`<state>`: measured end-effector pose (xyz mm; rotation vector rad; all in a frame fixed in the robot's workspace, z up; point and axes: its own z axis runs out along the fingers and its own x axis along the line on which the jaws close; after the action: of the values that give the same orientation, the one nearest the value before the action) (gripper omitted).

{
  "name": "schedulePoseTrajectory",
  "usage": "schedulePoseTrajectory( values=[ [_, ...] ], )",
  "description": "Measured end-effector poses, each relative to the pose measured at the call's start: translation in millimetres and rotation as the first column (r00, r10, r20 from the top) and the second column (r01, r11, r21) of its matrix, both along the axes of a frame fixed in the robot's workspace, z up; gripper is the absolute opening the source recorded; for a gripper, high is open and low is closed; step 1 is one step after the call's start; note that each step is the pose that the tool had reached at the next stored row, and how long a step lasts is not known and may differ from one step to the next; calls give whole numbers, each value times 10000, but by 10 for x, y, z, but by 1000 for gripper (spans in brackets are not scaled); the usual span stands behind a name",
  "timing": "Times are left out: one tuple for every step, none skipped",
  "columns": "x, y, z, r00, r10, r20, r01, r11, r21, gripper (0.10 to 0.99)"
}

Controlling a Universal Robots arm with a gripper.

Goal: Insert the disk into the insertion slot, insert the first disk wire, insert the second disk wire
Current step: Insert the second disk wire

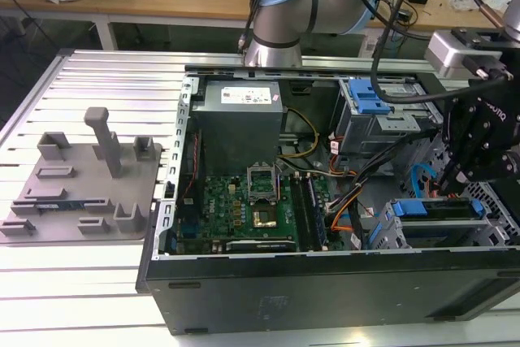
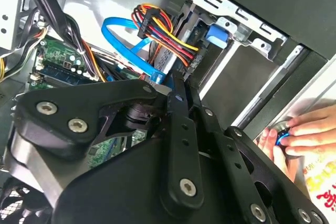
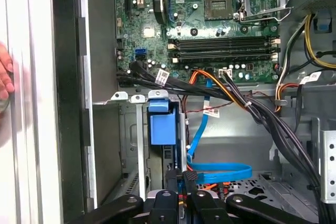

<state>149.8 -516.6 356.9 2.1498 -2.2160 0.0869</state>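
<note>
A lab with wooden benches lay behind a ribbed metal table [image 1: 97,87] on which an open black desktop computer case [image 1: 325,290] rested, its green motherboard [image 1: 244,209] exposed. Off the case at about nine o'clock in the exterior view stood a grey plastic parts fixture [image 1: 81,193].

The black robot gripper [image 1: 475,148] hung at the case's three o'clock edge, directly above the grey perforated sheet-metal drive bay [image 1: 496,237]. The silver hard drive in its bright blue carrier frame [image 1: 431,217] already sat in that bay, so the first step looked complete. In the first wrist view the gripper's fingers [image 3: 190,179] were pressed together on the blue plug of a flat blue data cable [image 3: 218,171], held just below the blue carrier tab [image 3: 161,124]. The second wrist view showed the same cable arching toward a bundle of red, yellow and black power wires [image 2: 163,35] beside the bay. I judged the first wire insertion underway, the second not yet done.

A person's hand [image 2: 302,135] rested outside the case wall.
</note>
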Motion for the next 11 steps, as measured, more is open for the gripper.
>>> schedulePoseTrajectory(
  values=[
    [-4, -22, -6, 10000, 21, 9, -21, 10000, 94, 161],
    [-11, -44, -12, 10000, 42, 14, -42, 9998, 200, 161],
    [-16, -56, -16, 10000, 54, 17, -55, 9996, 271, 161],
    [-19, -60, -18, 10000, 66, 18, -67, 9995, 322, 161],
    [-19, -63, -21, 10000, 78, 19, -78, 9993, 362, 161],
    [-19, -62, -21, 10000, 79, 20, -79, 9993, 369, 161],
    [-20, -62, -21, 10000, 79, 20, -79, 9993, 369, 161],
    [-20, -63, -21, 10000, 78, 20, -79, 9993, 370, 161],
    [-20, -63, -21, 10000, 78, 20, -78, 9993, 369, 161],
    [-20, -63, -21, 10000, 78, 20, -79, 9993, 369, 161],
    [-20, -63, -21, 10000, 78, 20, -79, 9993, 369, 161]
  ],
)
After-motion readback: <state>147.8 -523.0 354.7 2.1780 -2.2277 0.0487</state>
